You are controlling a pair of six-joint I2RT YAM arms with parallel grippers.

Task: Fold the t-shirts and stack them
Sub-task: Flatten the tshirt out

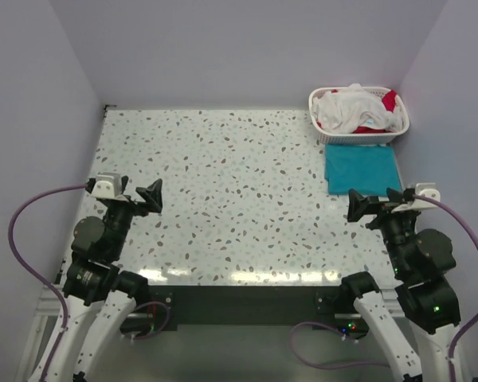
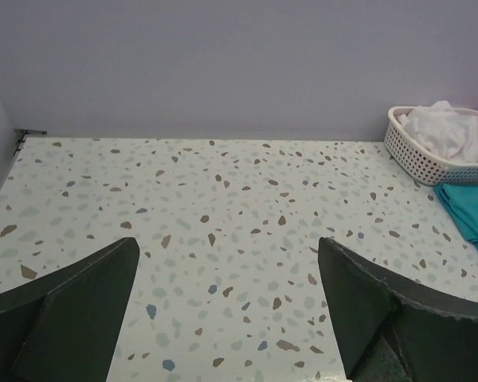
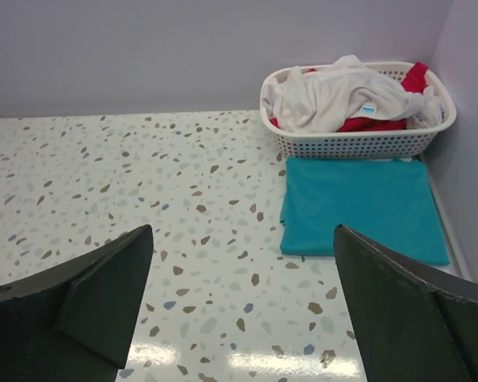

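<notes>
- left gripper [image 1: 135, 196] is held wide open above the speckled table [image 1: 223, 183], nothing gripped
- right gripper [image 1: 376, 204] is spread open too, nothing caught between the fingers
- teal t-shirt [image 1: 360, 169] is laid flat and folded just ahead of the right gripper, well off to the left gripper's right
- white t-shirt [image 1: 346, 107] and red t-shirt [image 1: 389, 101] are heaped in the basket [image 1: 358, 137], set just beyond the teal one

Top camera is looking down from high behind; wrist cameras are held well above the table, facing forward (both sharing basket [image 2: 429, 161], teal t-shirt [image 3: 358, 203]).
</notes>
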